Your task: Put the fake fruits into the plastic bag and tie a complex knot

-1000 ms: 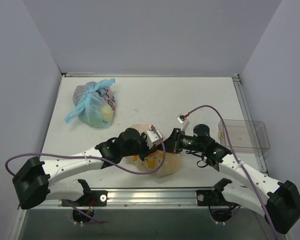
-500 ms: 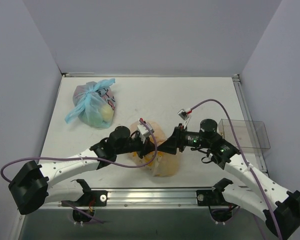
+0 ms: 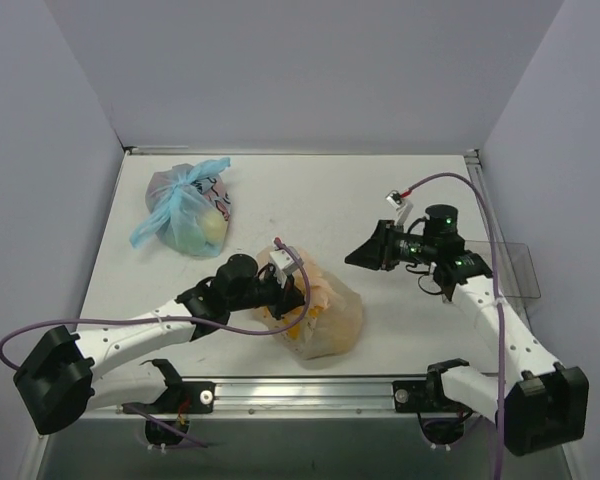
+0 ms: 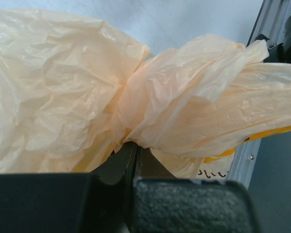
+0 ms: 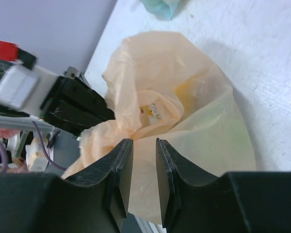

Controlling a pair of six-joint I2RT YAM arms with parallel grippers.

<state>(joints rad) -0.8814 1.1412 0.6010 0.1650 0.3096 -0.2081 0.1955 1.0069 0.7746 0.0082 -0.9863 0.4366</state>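
The peach-orange plastic bag lies near the table's front, in the middle. Orange-yellow print shows on its skin, and also in the right wrist view. The handles are twisted into a knot, which also shows in the left wrist view. My left gripper is shut, its tips pinching the plastic just under the knot. My right gripper is off to the bag's right, clear of it. Its jaws stand slightly apart with nothing between them.
A clear bag with light-blue tied handles holding a yellow-green fruit lies at the back left. A clear plastic box stands at the right edge. A metal rail runs along the front edge.
My right gripper has let go of the bag and drawn back up and to the right. My left gripper stays on the knot, and the bag has settled and spread.
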